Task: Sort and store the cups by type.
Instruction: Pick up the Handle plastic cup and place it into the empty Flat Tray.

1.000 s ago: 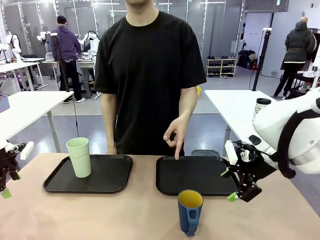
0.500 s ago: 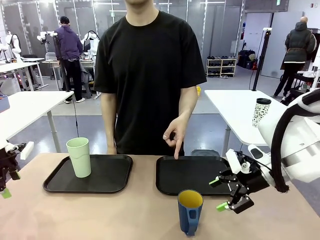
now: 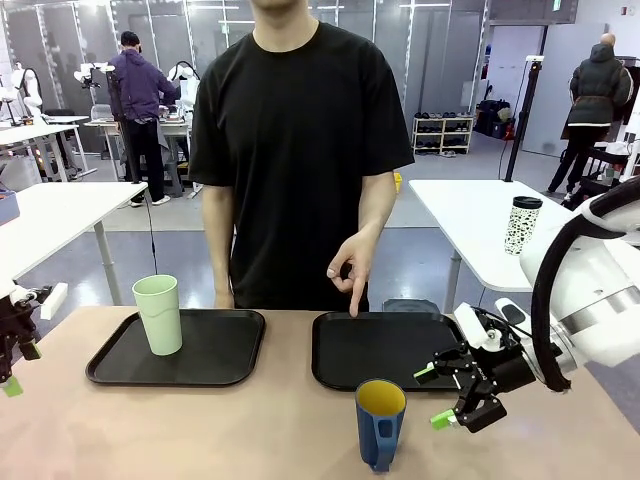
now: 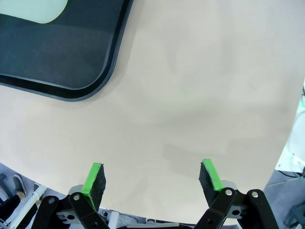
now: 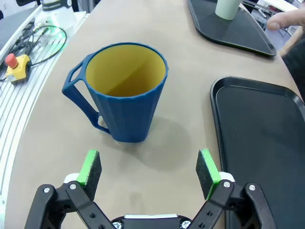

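A dark blue mug (image 3: 380, 424) with a yellow inside and a handle stands upright on the table in front of the right black tray (image 3: 345, 368). In the right wrist view the mug (image 5: 125, 93) sits just beyond my open fingers. My right gripper (image 3: 436, 396) hovers open, low over the table, to the right of the mug and apart from it. A pale mint-green tumbler (image 3: 159, 314) stands upright on the left black tray (image 3: 215, 352). My left gripper (image 4: 152, 176) hangs open over bare table near that tray's corner (image 4: 90, 90), holding nothing.
A person stands at the far side, one hand (image 3: 350, 268) pointing a finger down at the far edge of the right tray. A white patterned cup with a dark lid (image 3: 521, 224) stands on a separate table behind. Bare tabletop lies between the trays and the near edge.
My right gripper has swung down and left toward the blue mug, staying open. The left arm, both cups and the person's hand have not moved.
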`<state>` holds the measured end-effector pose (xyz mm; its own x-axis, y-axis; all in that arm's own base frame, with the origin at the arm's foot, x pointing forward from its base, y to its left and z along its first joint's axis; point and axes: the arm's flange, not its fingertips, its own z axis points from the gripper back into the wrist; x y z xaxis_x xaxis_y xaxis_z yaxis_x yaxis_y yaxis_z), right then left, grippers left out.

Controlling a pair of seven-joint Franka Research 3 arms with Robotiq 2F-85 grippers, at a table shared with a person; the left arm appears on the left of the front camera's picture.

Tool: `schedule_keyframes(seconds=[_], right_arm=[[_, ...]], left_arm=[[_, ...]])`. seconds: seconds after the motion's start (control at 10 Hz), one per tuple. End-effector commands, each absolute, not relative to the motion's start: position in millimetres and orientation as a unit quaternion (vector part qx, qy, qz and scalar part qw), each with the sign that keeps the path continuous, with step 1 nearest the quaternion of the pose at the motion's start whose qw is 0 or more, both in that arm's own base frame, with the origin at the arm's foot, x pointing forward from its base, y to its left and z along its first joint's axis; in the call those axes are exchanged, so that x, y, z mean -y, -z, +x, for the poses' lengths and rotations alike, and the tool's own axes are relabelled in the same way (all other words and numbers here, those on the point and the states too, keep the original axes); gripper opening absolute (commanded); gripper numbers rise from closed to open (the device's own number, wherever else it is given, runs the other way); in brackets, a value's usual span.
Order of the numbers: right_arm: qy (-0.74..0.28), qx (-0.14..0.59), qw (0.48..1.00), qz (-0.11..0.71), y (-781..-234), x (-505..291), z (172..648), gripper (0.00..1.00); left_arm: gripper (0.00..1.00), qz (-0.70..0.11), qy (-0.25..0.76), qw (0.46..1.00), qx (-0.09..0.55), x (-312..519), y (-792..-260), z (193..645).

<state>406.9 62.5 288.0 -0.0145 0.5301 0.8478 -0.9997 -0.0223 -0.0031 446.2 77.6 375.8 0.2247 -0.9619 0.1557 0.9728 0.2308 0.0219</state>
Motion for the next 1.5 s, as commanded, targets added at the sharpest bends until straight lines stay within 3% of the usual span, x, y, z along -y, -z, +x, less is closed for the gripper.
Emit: schedule_keyframes(seconds=[0.0, 0.7, 1.4], right_arm=[[-0.632, 0.337, 0.608, 0.342, -290, -64, 405, 1.0], [-0.631, 0.311, 0.597, 0.385, -272, -69, 400, 1.0], [-0.619, 0.346, 0.582, 0.397, -245, -86, 396, 1.0]], left_arm=[[1.0, -0.034, 0.62, 0.781, 0.068, -78, -377, 444], [1.0, -0.034, 0.62, 0.781, 0.068, -78, -377, 444], [1.0, -0.034, 0.62, 0.781, 0.068, -78, -377, 444]])
